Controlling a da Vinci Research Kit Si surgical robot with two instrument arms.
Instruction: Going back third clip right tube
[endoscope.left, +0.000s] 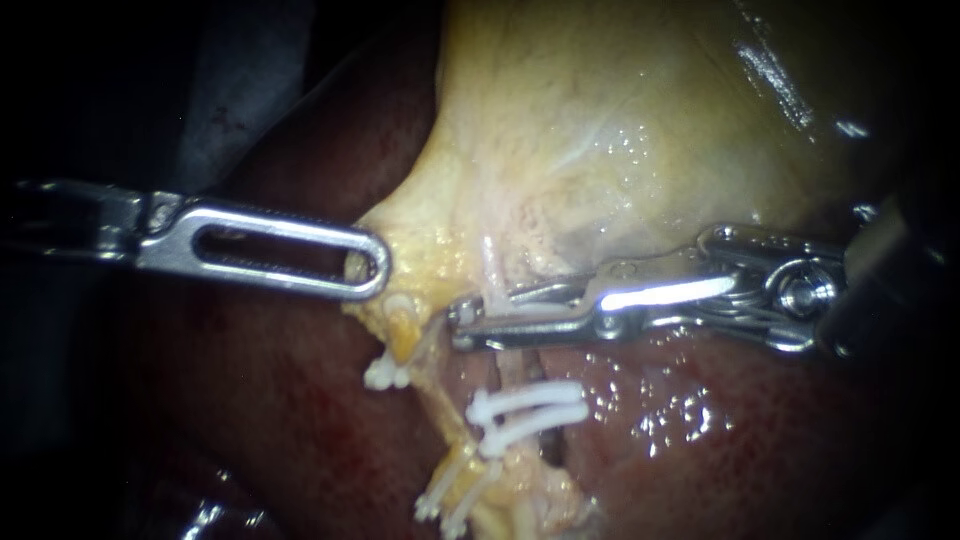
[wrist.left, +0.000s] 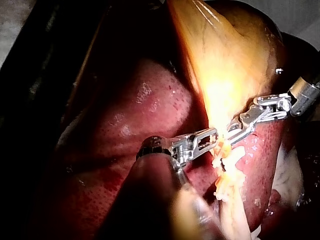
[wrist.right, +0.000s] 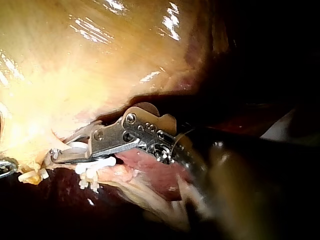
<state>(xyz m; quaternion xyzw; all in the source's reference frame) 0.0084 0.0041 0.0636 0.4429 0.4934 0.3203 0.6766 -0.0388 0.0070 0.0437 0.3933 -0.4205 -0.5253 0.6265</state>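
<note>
From the left edge of the endoscope view, the left instrument (endoscope.left: 372, 272) reaches in level to just left of centre. Its slotted jaws are closed on the yellow lower fringe of the gallbladder (endoscope.left: 620, 110), which is drawn out to a point at their tip. The left wrist view shows the same grip, jaws together with the fringe at their end (wrist.left: 214, 136). Dark red liver (endoscope.left: 250, 400) fills the lower left.

Just below that tip, a small white clip (endoscope.left: 385, 375) sits on a pale stub, and more white clips (endoscope.left: 445, 500) lie at the bottom centre.

At centre, the right tube (endoscope.left: 492, 270) runs down from the gallbladder. The two lower clips (endoscope.left: 530, 408) cross it side by side, right of centre and low. Above them, the upper clip (endoscope.left: 545, 298) lies across the same tube, gripped from both sides by the narrowly parted jaws of the right instrument (endoscope.left: 462, 318). That instrument's shaft comes in from the right edge. In the right wrist view, the white band lies between those jaws (wrist.right: 75, 146).
</note>
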